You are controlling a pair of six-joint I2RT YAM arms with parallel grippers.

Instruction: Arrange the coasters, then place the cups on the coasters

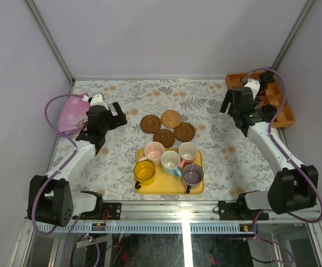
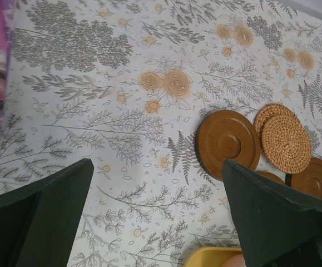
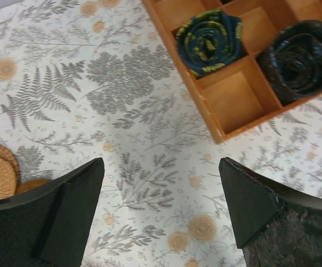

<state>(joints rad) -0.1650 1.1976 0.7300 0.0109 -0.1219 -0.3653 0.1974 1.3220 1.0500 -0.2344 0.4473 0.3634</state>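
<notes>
Several round brown coasters (image 1: 164, 137) lie bunched together mid-table, just beyond the yellow tray (image 1: 169, 187). Several cups stand in the tray: yellow (image 1: 144, 172), pale pink (image 1: 154, 151), light blue (image 1: 171, 161), salmon (image 1: 188, 151) and mauve (image 1: 192, 174). My left gripper (image 1: 119, 114) hovers open left of the coasters. In its wrist view the left gripper (image 2: 156, 164) holds nothing; a smooth coaster (image 2: 227, 143) and a woven one (image 2: 286, 142) lie ahead to the right. My right gripper (image 1: 231, 107) is open and empty over bare cloth (image 3: 161, 162), right of the coasters.
An orange compartment box (image 1: 286, 115) sits at the back right; the right wrist view shows the box (image 3: 227, 100) holding rolled dark fabric (image 3: 209, 34). A pink bundle (image 1: 69, 114) lies at the left edge. A flower-patterned cloth (image 1: 227, 156) covers the table.
</notes>
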